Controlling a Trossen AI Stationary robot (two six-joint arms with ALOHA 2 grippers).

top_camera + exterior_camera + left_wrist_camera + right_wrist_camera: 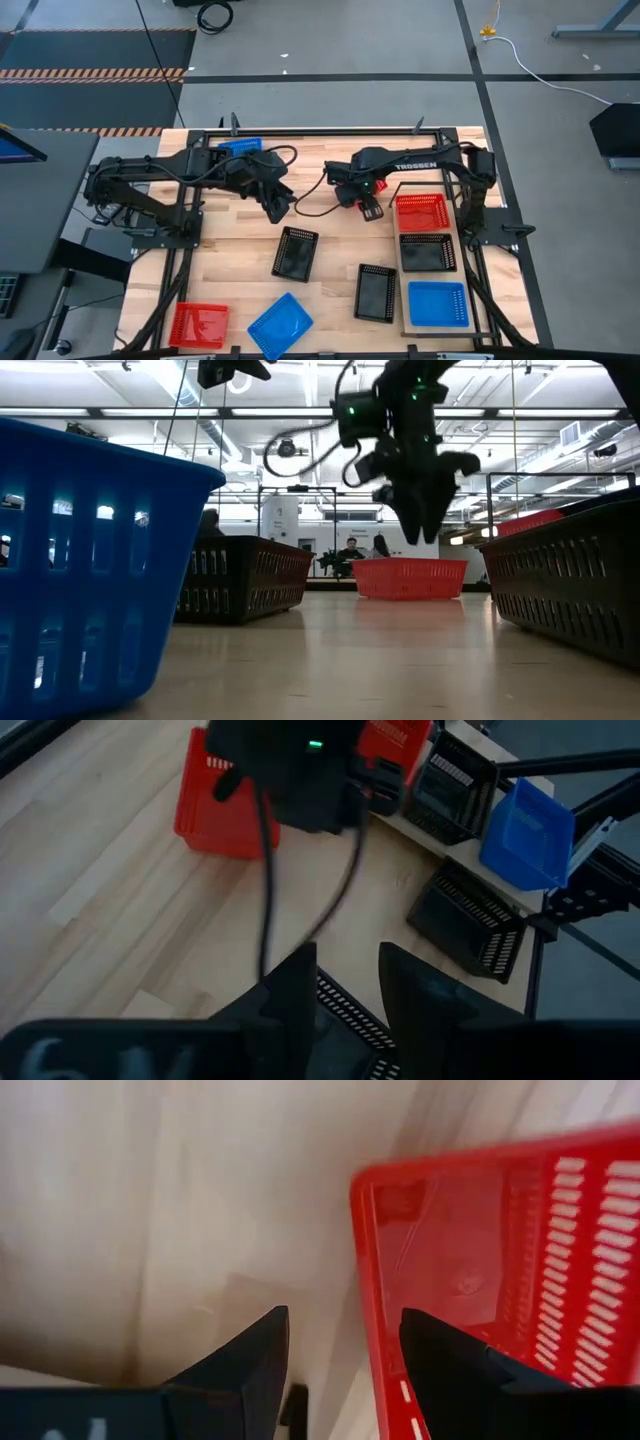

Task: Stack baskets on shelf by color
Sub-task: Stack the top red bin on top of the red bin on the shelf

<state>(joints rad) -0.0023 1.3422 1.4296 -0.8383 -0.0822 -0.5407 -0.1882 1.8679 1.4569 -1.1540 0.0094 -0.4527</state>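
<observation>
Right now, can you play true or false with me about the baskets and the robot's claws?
1. Three baskets sit on the shelf: a red basket, a black basket and a blue basket. True.
2. The right gripper is squeezing a blue basket. False: its fingers are open and empty, just above a red basket on the table.
3. Another red basket lies near the table's front left corner. True.
4. Every black basket is already on the shelf. False: two black ones lie on the table.
5. The left gripper hangs over the middle of the table holding nothing. True.
</observation>
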